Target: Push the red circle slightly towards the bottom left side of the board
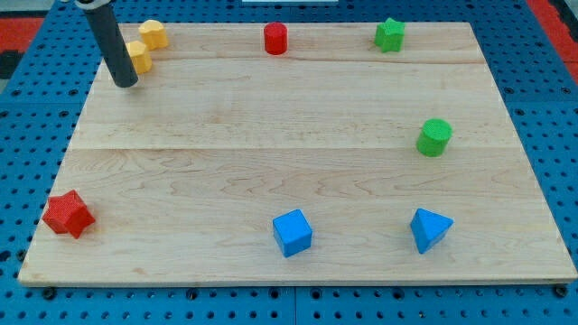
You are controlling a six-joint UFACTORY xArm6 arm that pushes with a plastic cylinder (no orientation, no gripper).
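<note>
The red circle (pixel 275 39) is a short red cylinder standing near the view's top edge of the wooden board (pixel 289 135), a little left of centre. My tip (pixel 125 83) rests on the board at the view's upper left, far to the left of the red circle and a little lower. The tip is just below and left of a yellow block (pixel 138 56) and close to touching it. A second yellow block (pixel 153 34) sits just above and right of that one.
A green star block (pixel 390 34) is at the view's top right. A green cylinder (pixel 434 137) is at the right. A blue cube (pixel 293 233) and a blue triangle block (pixel 429 229) lie near the bottom. A red star block (pixel 69 214) sits at the bottom left corner.
</note>
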